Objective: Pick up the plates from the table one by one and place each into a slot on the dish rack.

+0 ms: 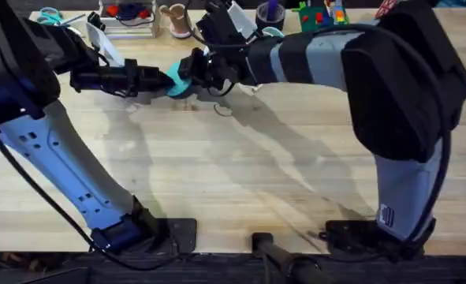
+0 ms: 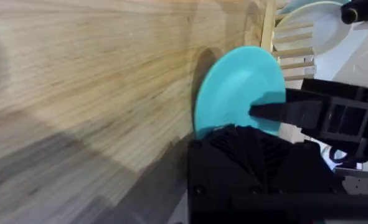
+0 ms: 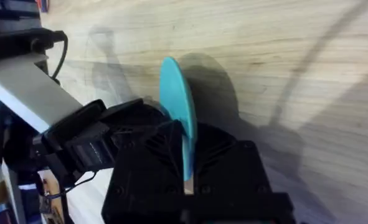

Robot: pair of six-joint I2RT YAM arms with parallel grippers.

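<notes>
Both grippers — left point(image 1: 168, 77) and right point(image 1: 191, 72) — clamp the teal plate point(image 1: 177, 81) on edge; uncoordinated release drops it short of the rack point(image 2: 289, 46).

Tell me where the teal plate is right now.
The teal plate is at the far middle-left of the table in the overhead view, held on edge between the left gripper and right gripper.

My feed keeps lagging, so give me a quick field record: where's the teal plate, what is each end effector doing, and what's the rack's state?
teal plate: held on edge above the table, at the far left-centre
left end effector: at the teal plate; shut on its edge
right end effector: shut on the plate's edge
dish rack: beside the teal plate, a cream plate already in it
contact: both arms meet at the plate
</notes>
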